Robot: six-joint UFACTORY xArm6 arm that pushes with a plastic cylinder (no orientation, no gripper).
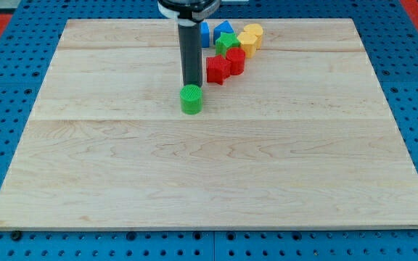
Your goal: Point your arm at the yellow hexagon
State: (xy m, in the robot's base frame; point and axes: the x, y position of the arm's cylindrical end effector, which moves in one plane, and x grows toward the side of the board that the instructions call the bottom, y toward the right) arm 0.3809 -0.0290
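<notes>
My tip [191, 85] sits just behind the green round block [191, 99], near the frame's top middle. The rod half hides a blue block [205, 33]. The yellow hexagon [252, 32] sits upper right, behind red blocks [225, 66].

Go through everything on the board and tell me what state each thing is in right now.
my tip: down at the board, just behind the green cylinder.
green cylinder: upright, alone.
red blocks: two, clustered.
green block: in the cluster.
yellow blocks: two, untouched, at the cluster's right.
blue blocks: two, behind the cluster.
</notes>
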